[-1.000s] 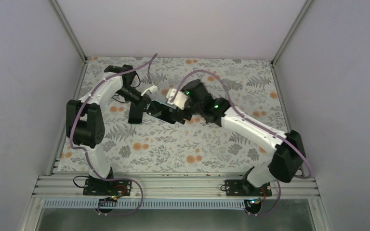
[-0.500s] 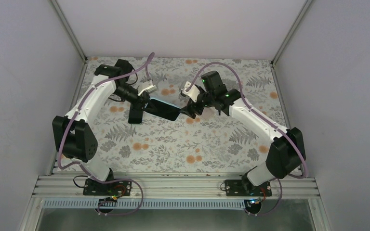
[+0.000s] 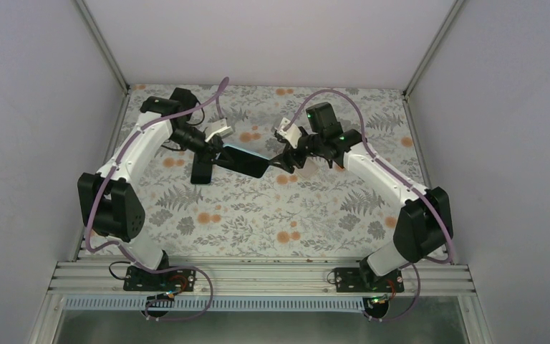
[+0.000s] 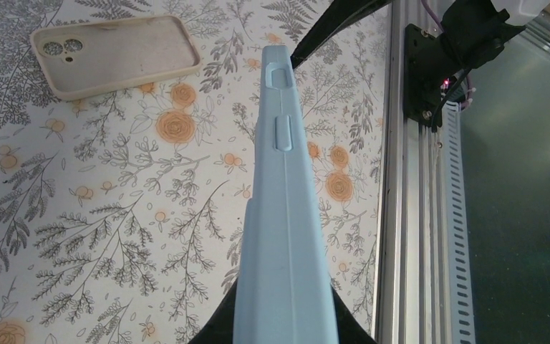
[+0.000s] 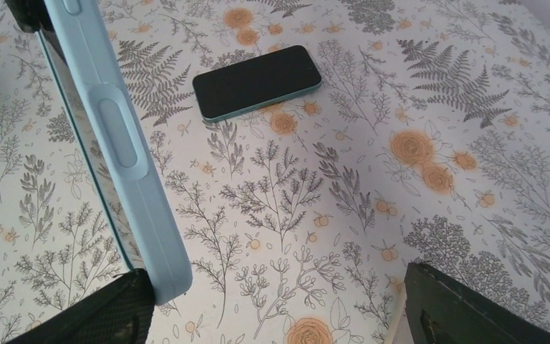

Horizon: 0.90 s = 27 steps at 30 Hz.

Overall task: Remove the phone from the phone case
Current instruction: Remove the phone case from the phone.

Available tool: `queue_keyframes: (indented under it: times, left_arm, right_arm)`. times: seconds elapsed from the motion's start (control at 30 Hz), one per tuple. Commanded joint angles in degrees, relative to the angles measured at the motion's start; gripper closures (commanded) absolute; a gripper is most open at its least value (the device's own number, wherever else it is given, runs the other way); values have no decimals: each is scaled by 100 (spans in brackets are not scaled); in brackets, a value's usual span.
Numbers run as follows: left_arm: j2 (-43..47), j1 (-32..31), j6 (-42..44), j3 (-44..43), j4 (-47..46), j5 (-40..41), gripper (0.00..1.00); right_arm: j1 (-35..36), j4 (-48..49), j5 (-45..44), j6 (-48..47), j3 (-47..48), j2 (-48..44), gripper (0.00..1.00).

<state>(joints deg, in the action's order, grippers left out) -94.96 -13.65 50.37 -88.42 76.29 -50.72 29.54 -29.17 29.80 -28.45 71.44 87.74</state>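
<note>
The phone in its light blue case is held edge-on above the table by my left gripper, which is shut on its near end. From above it looks dark, with my left gripper at its left end. In the right wrist view the case runs down the left side and the glossy screen reflects the tablecloth. My right gripper is open wide; its left finger sits at the case's free corner, and the right finger is well apart. It shows from above at the case's right end.
A second, bare phone with a dark screen lies flat on the floral cloth, dark in the top view. An empty beige case lies on the cloth. The metal rail runs along the near table edge.
My right gripper has shifted slightly to the right, still at the cased phone's right end. The left arm has risen a little, still holding the case.
</note>
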Motion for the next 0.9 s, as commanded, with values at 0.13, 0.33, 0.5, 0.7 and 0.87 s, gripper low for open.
queue_keyframes:
  times: [0.13,0.33,0.5,0.7,0.87]
  left_arm:
    - [384,-178,237,133,149,-444,98]
    - [580,-268,209,158,158,-462,98]
    - [794,-665,23,129,158,-358,98]
    - [996,-1003,-262,-1,157,-229,98]
    - [1083,-1231,-384,-68,162,-300,98]
  right_arm:
    - [-196,43,-22,-25,339,355,16]
    - [-399,38,-37,-151,462,518,17]
    - [-543,-20,-11,-339,633,710,17]
    - [-824,-144,-97,-646,847,1090,17]
    - [-1056,-117,-83,-655,1032,1281,18]
